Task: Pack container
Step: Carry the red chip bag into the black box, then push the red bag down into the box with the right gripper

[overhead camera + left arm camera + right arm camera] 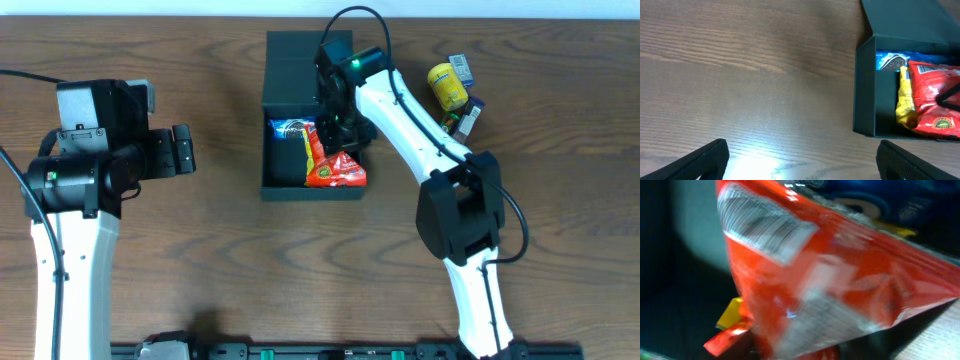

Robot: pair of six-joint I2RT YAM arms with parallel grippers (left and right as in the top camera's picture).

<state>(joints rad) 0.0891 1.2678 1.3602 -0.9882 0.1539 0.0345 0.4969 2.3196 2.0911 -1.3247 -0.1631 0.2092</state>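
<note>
We find the container [272, 160] at the upper middle of the overhead view, its flap lid [305, 55] folded back toward the top edge of the frame. The packing is partly done. A blue packet [288, 128] lies in the upper part of the box, and a yellow packet [905, 97] sits beside a red packet [335, 172]. The red one is not settled: in the overhead view its lower right corner spills over the box wall.

The right gripper [340, 130] hangs over the box at the red packet. In the right wrist view the packet [830, 290] fills the frame, blurred, and the fingers are hidden, so we cannot tell whether the jaws are clamped on it or parted.

The left gripper [183, 150] rests at the left of the overhead frame, well apart from the box. Its jaws are spread wide and it holds nothing.

To the right of the box, a yellow can [446, 86] lies on the table [200, 260] with a couple of smaller items near it, too small to name. We judge these are what is left to load, and after them the lid needs shutting.
</note>
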